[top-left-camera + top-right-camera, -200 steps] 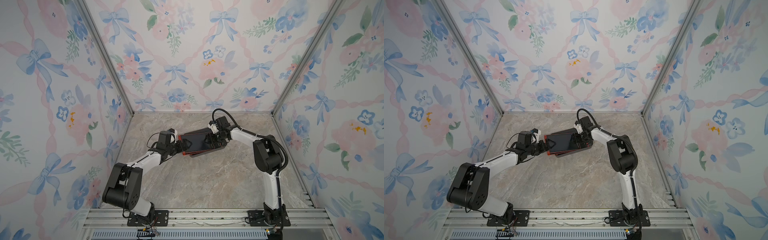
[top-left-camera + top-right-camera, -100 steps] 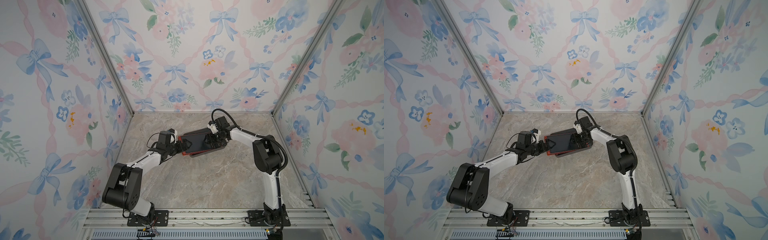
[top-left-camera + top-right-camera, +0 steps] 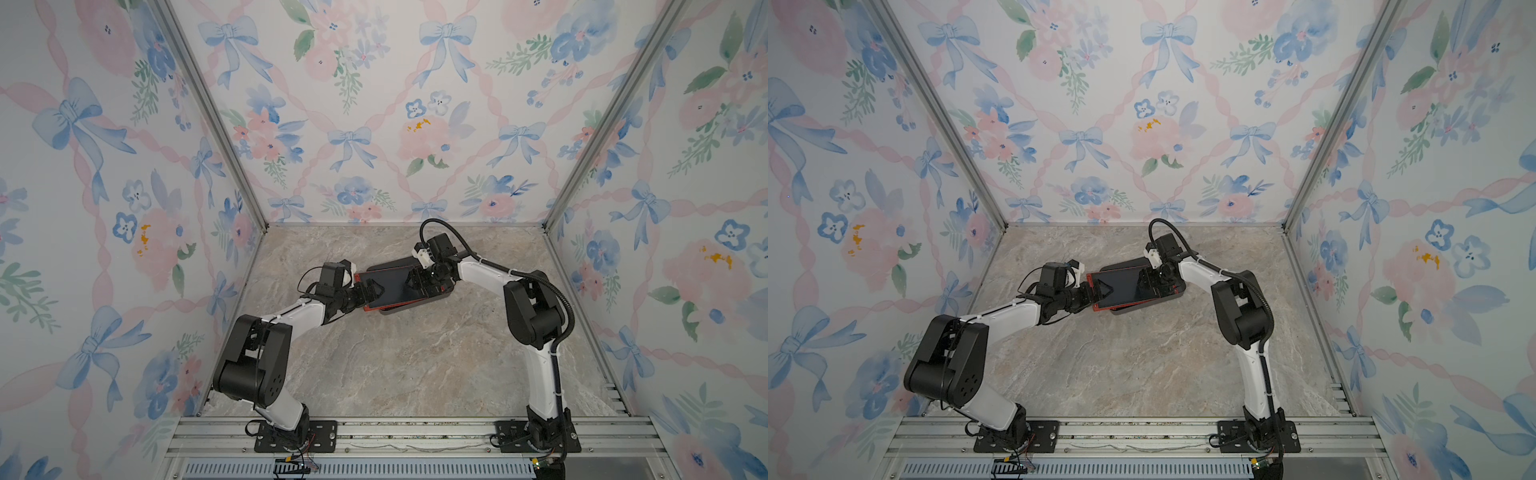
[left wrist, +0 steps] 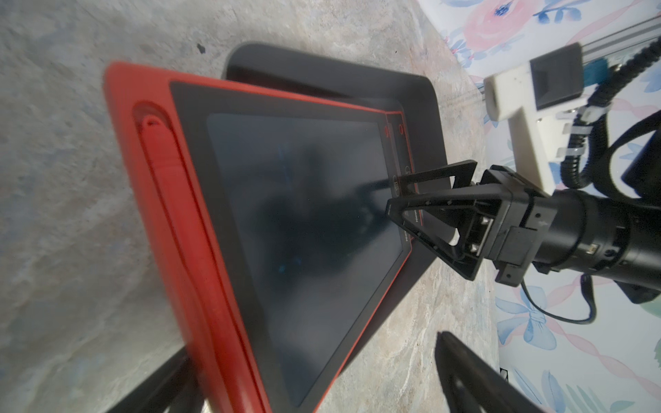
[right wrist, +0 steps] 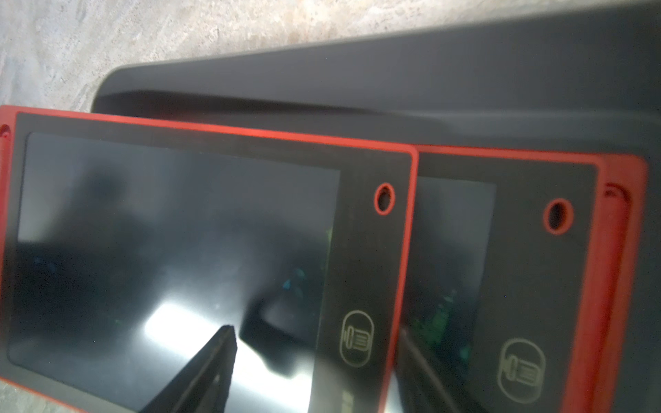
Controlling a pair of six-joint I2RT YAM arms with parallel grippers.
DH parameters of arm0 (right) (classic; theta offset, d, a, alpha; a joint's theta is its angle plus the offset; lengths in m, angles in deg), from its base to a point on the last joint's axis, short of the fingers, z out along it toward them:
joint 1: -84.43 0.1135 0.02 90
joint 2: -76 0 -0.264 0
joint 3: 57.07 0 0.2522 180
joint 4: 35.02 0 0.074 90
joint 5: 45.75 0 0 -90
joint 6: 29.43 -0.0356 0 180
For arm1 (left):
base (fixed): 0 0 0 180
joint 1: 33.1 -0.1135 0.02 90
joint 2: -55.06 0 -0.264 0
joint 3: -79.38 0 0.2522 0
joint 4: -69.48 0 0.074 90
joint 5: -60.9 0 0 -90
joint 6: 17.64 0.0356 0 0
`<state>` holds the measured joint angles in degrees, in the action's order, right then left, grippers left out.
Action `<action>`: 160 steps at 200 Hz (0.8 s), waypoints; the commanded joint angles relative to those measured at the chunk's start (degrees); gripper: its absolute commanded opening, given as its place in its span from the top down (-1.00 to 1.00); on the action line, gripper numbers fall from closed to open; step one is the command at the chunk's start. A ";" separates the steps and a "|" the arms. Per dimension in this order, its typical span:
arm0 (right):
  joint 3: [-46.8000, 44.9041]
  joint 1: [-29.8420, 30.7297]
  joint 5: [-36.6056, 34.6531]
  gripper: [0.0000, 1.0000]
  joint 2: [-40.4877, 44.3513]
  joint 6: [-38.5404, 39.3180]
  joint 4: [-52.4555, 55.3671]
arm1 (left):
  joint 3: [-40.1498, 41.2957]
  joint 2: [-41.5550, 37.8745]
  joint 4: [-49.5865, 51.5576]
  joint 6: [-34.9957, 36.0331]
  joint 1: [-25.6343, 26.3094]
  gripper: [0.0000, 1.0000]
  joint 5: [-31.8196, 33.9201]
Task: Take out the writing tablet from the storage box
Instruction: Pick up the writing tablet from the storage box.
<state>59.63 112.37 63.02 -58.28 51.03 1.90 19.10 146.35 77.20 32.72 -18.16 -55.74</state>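
Note:
A red-framed writing tablet (image 3: 390, 286) (image 3: 1125, 286) with a dark screen lies tilted over the dark grey storage box (image 3: 438, 296) (image 3: 1121, 264). Its stylus end juts out past the box rim toward my left arm. A second red tablet (image 5: 536, 268) lies flat in the box (image 5: 393, 71) underneath. My left gripper (image 3: 372, 293) (image 4: 313, 345) is wide open, with the raised tablet (image 4: 304, 214) reaching in between its fingers. My right gripper (image 3: 411, 280) (image 4: 392, 191) (image 5: 316, 329) stands open astride the other end, one finger over the screen (image 5: 179, 250) and one below the edge.
The box (image 4: 339, 75) sits on a marble-patterned tabletop (image 3: 407, 357) toward the back, slightly right of centre. Floral walls close in the back and both sides. An aluminium rail (image 3: 415, 432) with both arm bases runs along the front edge.

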 commanded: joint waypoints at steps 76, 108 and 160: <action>-1.93 2.03 1.27 -0.44 -0.60 -0.25 -0.83 | 0.67 -0.76 1.06 0.34 -0.72 -0.96 3.81; -2.13 2.27 1.44 -0.44 -0.06 -0.53 -1.34 | 0.25 -2.69 5.38 2.44 -1.88 -0.96 8.03; -1.86 2.64 1.20 -0.44 0.33 -0.46 -1.18 | 1.09 -5.79 6.38 2.90 -4.06 -0.96 8.55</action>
<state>58.64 114.14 63.50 -58.26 50.96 -0.81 19.49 142.43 81.92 33.99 -21.62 -47.93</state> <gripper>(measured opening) 0.720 0.979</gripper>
